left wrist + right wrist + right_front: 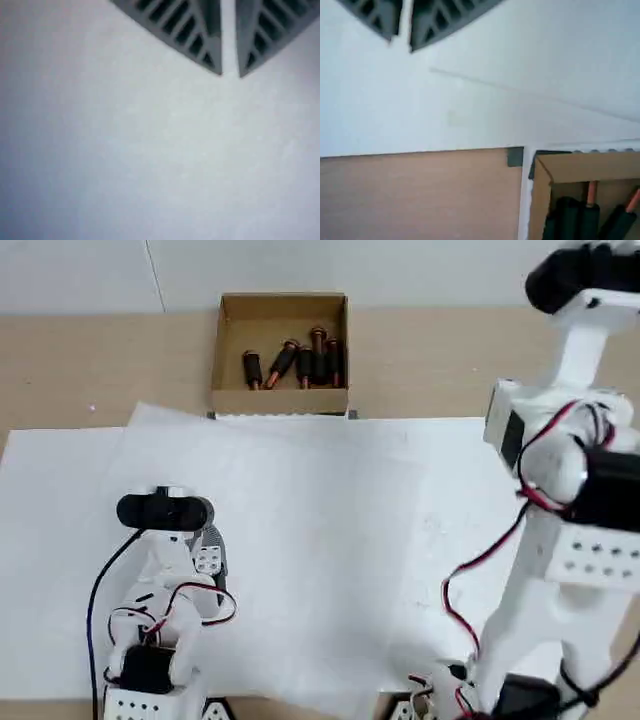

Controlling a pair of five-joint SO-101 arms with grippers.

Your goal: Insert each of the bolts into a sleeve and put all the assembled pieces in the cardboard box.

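Note:
The cardboard box (283, 400) stands at the back middle of the table. Several bolts in black sleeves (295, 362) lie inside it, side by side. The left arm (160, 580) is folded low at the front left. Its gripper (230, 74) is shut with nothing in it, close above the white paper. The right arm (570, 490) stands tall at the right. Its gripper (400, 45) is also shut and holds nothing, hanging over the paper near its back edge. A corner of the box (580, 167) with sleeved bolts (580, 215) appears in the right wrist view.
A large white paper sheet (330, 530) covers most of the wooden table (80, 360). Bare wood runs along the back on both sides of the box. Red and black cables (480, 560) hang from the right arm.

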